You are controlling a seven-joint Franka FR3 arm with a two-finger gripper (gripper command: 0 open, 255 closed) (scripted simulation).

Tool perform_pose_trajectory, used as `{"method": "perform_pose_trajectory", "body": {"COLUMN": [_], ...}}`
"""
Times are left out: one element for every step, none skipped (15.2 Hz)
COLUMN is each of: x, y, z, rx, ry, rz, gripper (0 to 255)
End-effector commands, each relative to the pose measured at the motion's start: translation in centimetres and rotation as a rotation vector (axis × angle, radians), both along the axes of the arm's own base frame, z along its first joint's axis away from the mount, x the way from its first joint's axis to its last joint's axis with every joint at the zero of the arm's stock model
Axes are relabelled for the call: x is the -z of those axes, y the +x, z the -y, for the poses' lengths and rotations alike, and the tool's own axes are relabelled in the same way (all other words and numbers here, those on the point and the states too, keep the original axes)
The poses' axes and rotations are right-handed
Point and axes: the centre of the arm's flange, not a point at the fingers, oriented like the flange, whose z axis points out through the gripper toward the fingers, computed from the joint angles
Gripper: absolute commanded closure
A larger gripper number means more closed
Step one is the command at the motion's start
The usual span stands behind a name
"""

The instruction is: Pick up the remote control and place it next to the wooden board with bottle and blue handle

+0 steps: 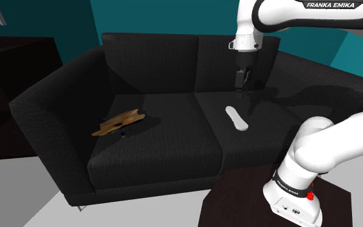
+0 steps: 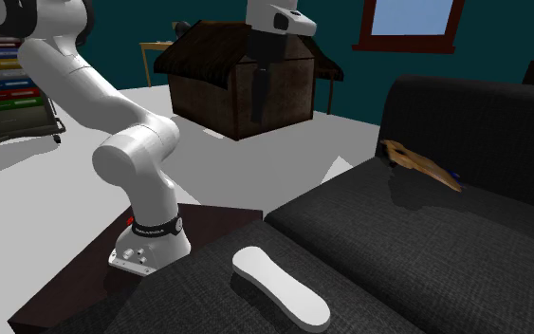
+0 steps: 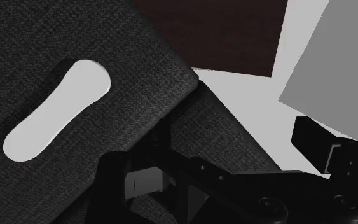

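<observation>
We see a plain white, elongated remote control with rounded ends and a narrower waist [image 1: 235, 119] [image 2: 281, 287] [image 3: 56, 109]. It lies flat on the black sofa's [image 1: 167, 158] seat cushion at the shoulder view's right, not far from the seam. The brown, irregularly shaped wooden board [image 1: 117, 122] [image 2: 421, 163] rests on the other seat cushion, well apart from the remote. A small blue piece shows at its edge; we cannot make out a bottle.
</observation>
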Motion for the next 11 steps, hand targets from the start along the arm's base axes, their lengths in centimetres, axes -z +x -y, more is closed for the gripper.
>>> {"method": "perform_pose_trajectory", "body": {"x": [0.0,0.9,1.8,2.8,3.7,4.6,5.5,6.3,7.2,8.1,9.0], "y": [0.0,0.4,0.8,1.1,1.4,1.7,2.0,2.3,2.6,2.8,3.0], "z": [0.0,0.8,1.6,2.4,3.2,4.0,4.9,5.7,6.6,7.5,8.4], "rx": [0.000,0.032,0.064,0.096,0.128,0.160,0.192,0.223,0.255,0.287,0.319], "ry": [0.000,-0.003,-0.007,-0.010,-0.014,-0.017,-0.021,-0.024,-0.028,-0.031,-0.035], "rz": [0.000,0.008,0.017,0.025,0.033,0.041,0.050,0.058,0.066,0.074,0.083], "gripper": [0,0,0,0,0,0,0,0,0,0,0]}}
